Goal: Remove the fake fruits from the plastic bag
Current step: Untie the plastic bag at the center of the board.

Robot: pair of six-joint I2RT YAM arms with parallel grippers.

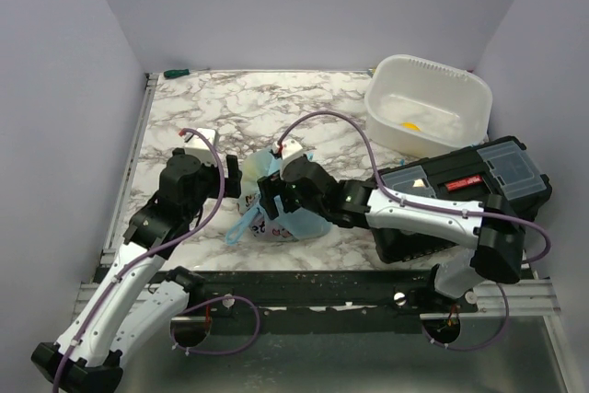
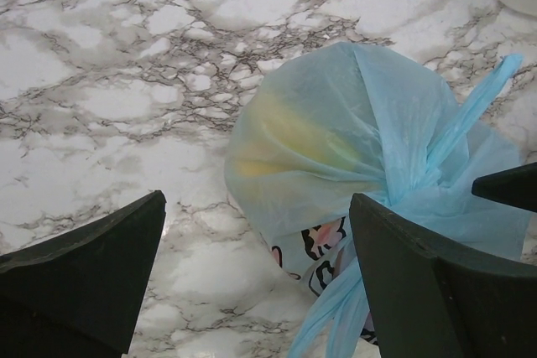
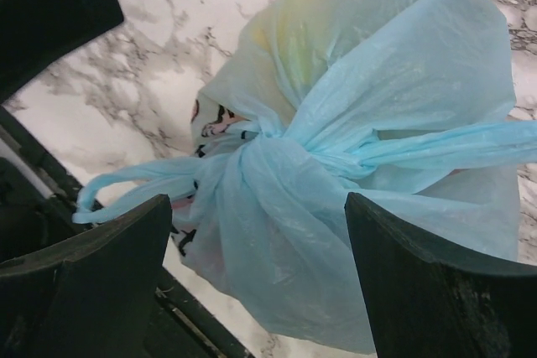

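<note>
The light-blue plastic bag (image 1: 276, 213) lies knotted shut on the marble table near the front edge. A yellow fruit (image 2: 285, 144) shows through its skin, and the other fruits are hidden inside. My left gripper (image 1: 232, 177) is open just left of the bag; in the left wrist view (image 2: 256, 282) the bag (image 2: 361, 140) lies ahead and to the right, one handle strip running by the right finger (image 2: 436, 291). My right gripper (image 1: 274, 195) is open over the bag. In the right wrist view (image 3: 260, 274) the bag's knot (image 3: 268, 153) and bulging side sit between its fingers.
A white plastic tub (image 1: 460, 89) stands at the back right with a small yellow-orange thing (image 1: 410, 126) inside. A black toolbox (image 1: 479, 177) sits at the right under the right arm. The table's dark front rail (image 1: 304, 284) runs just below the bag.
</note>
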